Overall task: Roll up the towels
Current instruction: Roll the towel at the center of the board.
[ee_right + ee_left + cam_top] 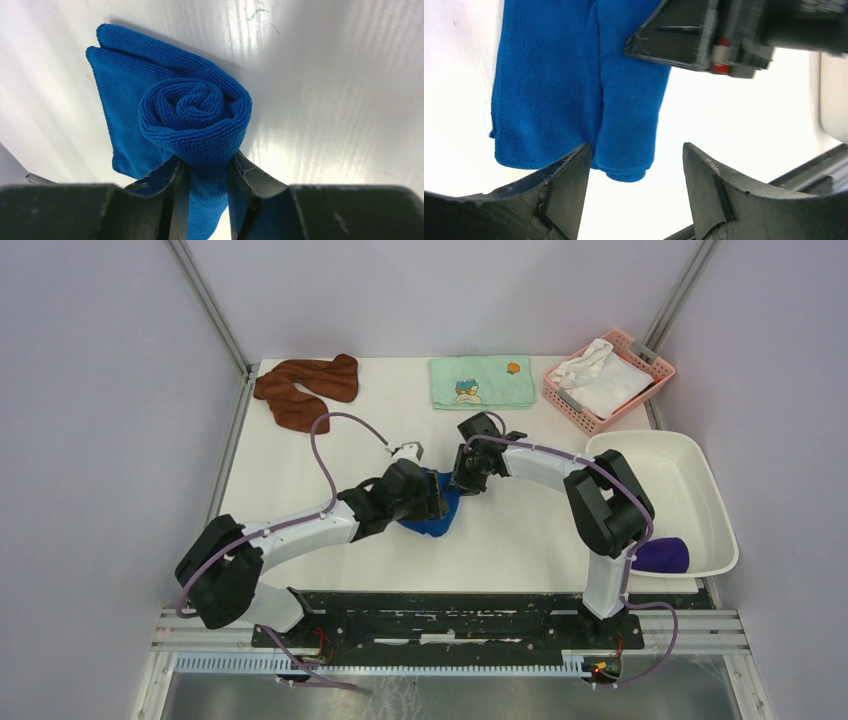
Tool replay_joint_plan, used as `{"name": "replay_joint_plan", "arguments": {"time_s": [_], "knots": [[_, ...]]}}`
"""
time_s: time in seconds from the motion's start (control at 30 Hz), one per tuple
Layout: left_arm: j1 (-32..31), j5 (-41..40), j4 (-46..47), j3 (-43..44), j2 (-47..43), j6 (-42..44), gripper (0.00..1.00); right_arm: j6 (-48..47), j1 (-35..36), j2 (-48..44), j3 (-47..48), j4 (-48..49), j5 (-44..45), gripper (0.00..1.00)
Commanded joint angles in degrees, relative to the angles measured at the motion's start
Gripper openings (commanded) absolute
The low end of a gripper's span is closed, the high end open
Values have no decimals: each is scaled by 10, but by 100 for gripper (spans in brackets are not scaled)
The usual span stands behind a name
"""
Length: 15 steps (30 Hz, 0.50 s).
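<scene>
Back left on the bench (pixel 280 480) we see the rust-brown towel (pixel 305 390), bunched and unrolled, well apart from both arms. The left claw (pixel 635 147) is at bench centre with its fingers apart and nothing between them. One end of the blue towel (pixel 195 115) lies just past its tips, not pinched. The blue towel is mid-bench between the two claws. It is partly rolled: the right wrist view shows a tight spiral, with a flat folded tail lying on the bench beside it. The right claw (pixel 206 165) is clamped on that roll, one finger pressing each side. A pale green cartoon-print towel (pixel 482 381) lies flat at back centre. At back right, a pink basket (pixel 565 405) holds a white cloth (pixel 605 380). At far right there is a white tub (pixel 690 490), and the dark purple towel (pixel 662 555) sits as a compact bundle in its near corner.
</scene>
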Motion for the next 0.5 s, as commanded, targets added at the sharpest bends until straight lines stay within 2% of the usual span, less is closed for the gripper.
{"name": "replay_joint_plan", "arguments": {"time_s": [0.0,0.17,0.37,0.47], "knots": [[-95,-239,-54,42,-29,61,75,1,7,2,21,-120,73,33],[-199,-392,-36,82,19,118,76,18,11,5,31,-129,71,34],[-257,-476,-10,133,128,190,76,23,11,13,38,-137,62,37],[-268,-490,10,148,172,220,76,26,11,14,37,-135,56,37]]}}
